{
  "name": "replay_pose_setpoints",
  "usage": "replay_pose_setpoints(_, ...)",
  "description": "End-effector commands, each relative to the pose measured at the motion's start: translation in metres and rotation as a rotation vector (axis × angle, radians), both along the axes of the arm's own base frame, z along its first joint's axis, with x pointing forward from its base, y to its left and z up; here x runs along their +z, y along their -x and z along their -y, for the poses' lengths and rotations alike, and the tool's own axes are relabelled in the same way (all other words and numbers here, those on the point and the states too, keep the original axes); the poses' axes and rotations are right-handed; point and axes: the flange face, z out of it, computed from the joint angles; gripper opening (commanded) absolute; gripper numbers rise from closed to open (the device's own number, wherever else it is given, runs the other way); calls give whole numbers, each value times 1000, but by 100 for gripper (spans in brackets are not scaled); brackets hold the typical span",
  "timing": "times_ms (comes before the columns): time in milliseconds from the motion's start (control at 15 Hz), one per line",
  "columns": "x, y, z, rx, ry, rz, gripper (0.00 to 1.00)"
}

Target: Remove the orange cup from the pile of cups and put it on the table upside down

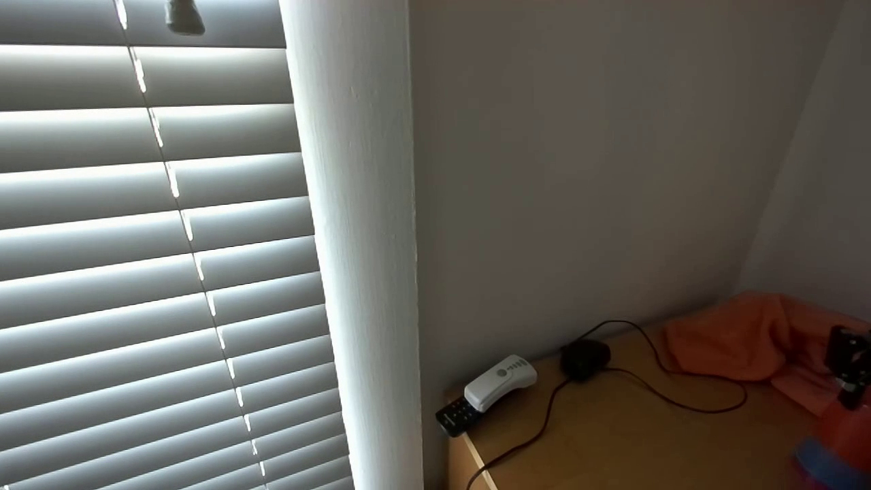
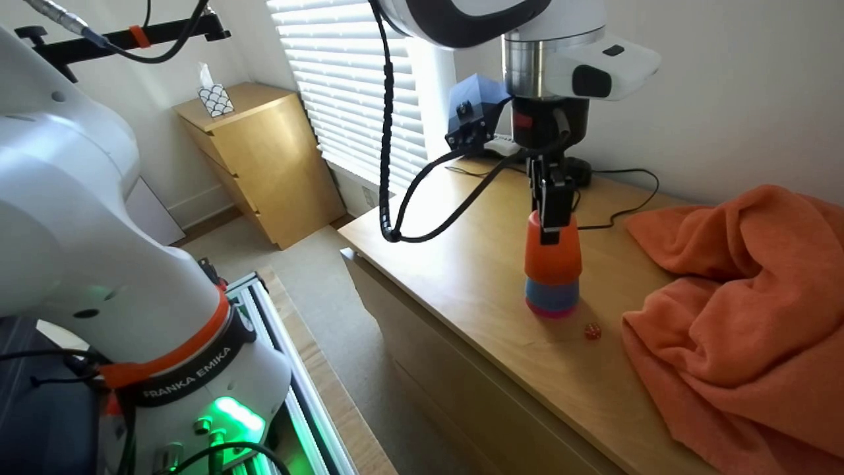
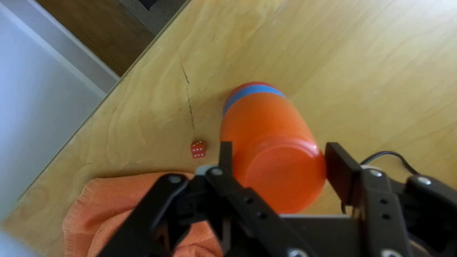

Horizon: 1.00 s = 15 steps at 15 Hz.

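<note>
An upside-down orange cup (image 2: 554, 260) is on top of the cup pile. A band of a blue cup (image 2: 552, 295) and a thin pink-red rim (image 2: 552, 313) show below it. The pile stands on the light-brown table (image 2: 448, 257). In the wrist view the orange cup (image 3: 275, 150) fills the space between the fingers, with the blue band (image 3: 251, 90) beyond. My gripper (image 3: 276, 157) is shut on the orange cup near its base, and it also shows from the side in an exterior view (image 2: 547, 227). At another exterior view's right edge, only part of the pile shows.
An orange towel (image 2: 745, 290) lies beside the pile, close to it. A small red die (image 2: 592, 331) is near the pile's foot. A black adapter (image 1: 585, 358) with a cable, a white remote (image 1: 500, 382) and a black remote (image 1: 457, 416) lie near the wall.
</note>
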Motion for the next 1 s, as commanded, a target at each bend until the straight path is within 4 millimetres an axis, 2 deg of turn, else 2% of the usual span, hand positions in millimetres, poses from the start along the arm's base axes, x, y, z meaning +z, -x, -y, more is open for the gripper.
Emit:
replay_pose_setpoints(0, 0, 5, 2, -24, 20, -11, 40)
replay_pose_setpoints(333, 20, 11, -4, -18, 40, 22, 40)
replay_pose_setpoints(600, 47, 18, -12, -5, 75, 60, 40)
replay_pose_setpoints(933, 78, 25, -35, 44, 86, 68, 40)
